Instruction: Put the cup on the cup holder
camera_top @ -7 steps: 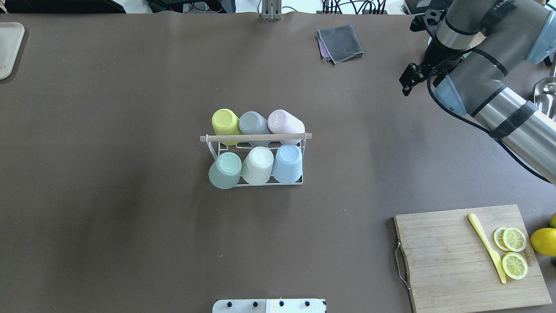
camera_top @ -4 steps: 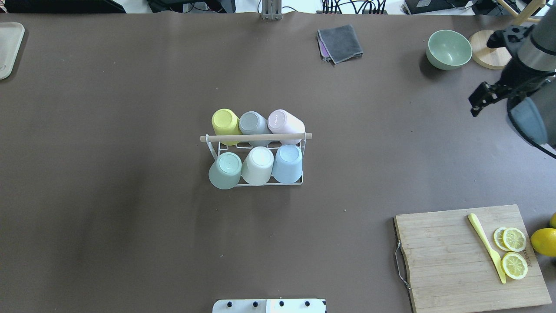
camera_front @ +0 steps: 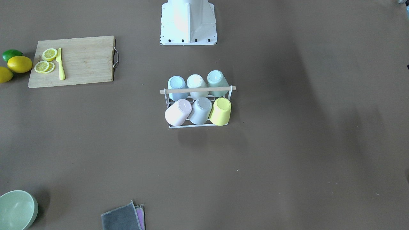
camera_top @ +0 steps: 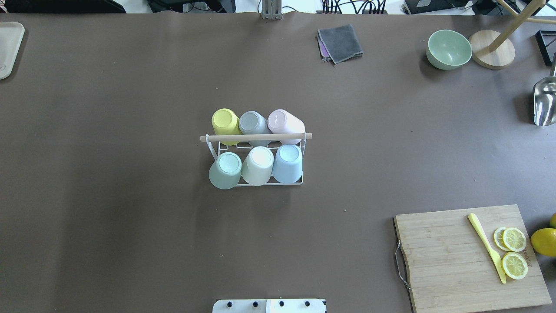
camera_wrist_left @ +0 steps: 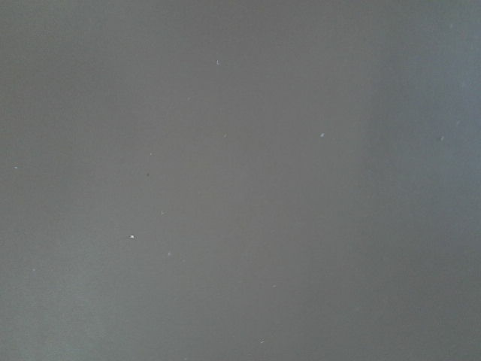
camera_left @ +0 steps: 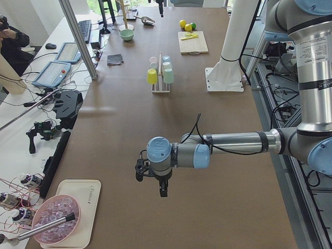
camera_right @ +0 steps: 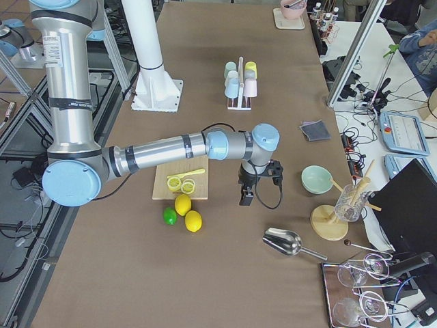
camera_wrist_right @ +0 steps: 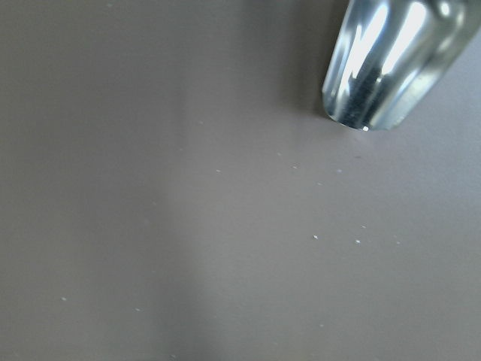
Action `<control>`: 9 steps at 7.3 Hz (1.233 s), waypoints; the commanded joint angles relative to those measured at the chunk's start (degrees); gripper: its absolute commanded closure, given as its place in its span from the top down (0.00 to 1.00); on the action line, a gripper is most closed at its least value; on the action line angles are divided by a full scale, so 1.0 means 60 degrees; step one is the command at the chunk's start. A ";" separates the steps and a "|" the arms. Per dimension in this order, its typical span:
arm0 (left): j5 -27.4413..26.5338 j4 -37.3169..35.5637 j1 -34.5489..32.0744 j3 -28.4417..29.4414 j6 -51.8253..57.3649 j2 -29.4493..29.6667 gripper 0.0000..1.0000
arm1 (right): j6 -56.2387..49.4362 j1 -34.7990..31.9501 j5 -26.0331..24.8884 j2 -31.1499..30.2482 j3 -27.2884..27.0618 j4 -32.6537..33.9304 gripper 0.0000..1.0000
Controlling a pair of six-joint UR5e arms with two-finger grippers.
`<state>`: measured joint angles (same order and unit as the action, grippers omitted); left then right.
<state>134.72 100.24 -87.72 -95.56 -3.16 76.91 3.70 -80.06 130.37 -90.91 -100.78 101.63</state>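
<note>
The cup holder (camera_top: pixel 256 137), a white wire rack with a wooden rod on top, stands at the table's middle; it also shows in the front view (camera_front: pixel 198 90). Several cups sit upside down on its prongs: yellow (camera_top: pixel 225 121), grey (camera_top: pixel 253 123) and pink (camera_top: pixel 284 121) in the far row, green (camera_top: pixel 226 169), cream (camera_top: pixel 258 165) and blue (camera_top: pixel 289 163) in the near row. My left gripper (camera_left: pixel 153 181) hangs over bare table far from the rack. My right gripper (camera_right: pixel 246 198) hangs near the cutting board. Whether either is open, I cannot tell. The wrist views show no fingers.
A cutting board (camera_top: pixel 469 256) with lemon slices and a yellow knife lies at the near right. A green bowl (camera_top: pixel 448 49), a wooden stand (camera_top: pixel 492 54) and a metal scoop (camera_top: pixel 545 102) are at the far right. A grey cloth (camera_top: pixel 340 42) lies at the back.
My right arm has swung right and left the overhead view, uncovering the green bowl, the wooden stand and the scoop. The rack and cups have not moved.
</note>
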 commanded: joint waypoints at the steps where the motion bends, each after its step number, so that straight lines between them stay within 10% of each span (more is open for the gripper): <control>1: -0.0011 -0.0209 0.0015 0.0165 0.0029 0.0581 0.98 | -0.1952 -0.1242 -0.0092 -0.0972 0.0053 -0.0020 1.00; 9: -0.0026 -0.1092 0.0015 0.0107 0.0146 0.1479 0.98 | -0.2154 -0.2184 -0.0429 -0.1239 0.0068 -0.0719 1.00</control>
<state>134.53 93.69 -87.59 -94.87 -2.29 85.75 -9.18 -93.12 127.80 -98.27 -100.34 99.72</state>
